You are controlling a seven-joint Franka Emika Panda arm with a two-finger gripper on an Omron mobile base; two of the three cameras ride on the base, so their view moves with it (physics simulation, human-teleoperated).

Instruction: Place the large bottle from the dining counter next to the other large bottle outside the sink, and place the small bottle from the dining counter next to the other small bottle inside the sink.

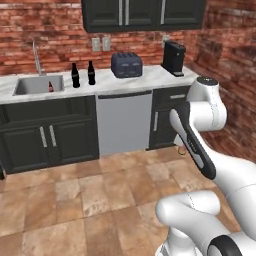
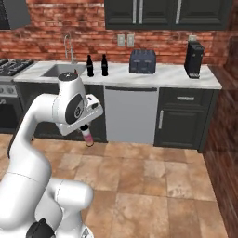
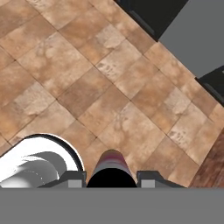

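Note:
My gripper [image 2: 86, 132] hangs over the tiled floor, pointing down, shut on a small pinkish bottle [image 2: 87, 136]. In the hand view the small bottle [image 3: 111, 167] stands between the two fingertips of the gripper [image 3: 111, 177]. On the far counter two large dark bottles [image 1: 75, 76] [image 1: 91, 73] stand side by side just right of the sink [image 1: 30, 92]. Another small reddish bottle [image 1: 50, 87] sits inside the sink basin. The right base view shows the same large bottles [image 2: 89, 66] [image 2: 104, 65] beside the sink [image 2: 52, 73].
A toaster [image 1: 126, 65] and a black coffee machine [image 1: 173, 57] stand on the counter right of the bottles. A faucet [image 1: 36, 57] rises behind the sink. A dishwasher [image 1: 125, 122] and dark cabinets sit below, a stove [image 2: 11, 65] at the far left.

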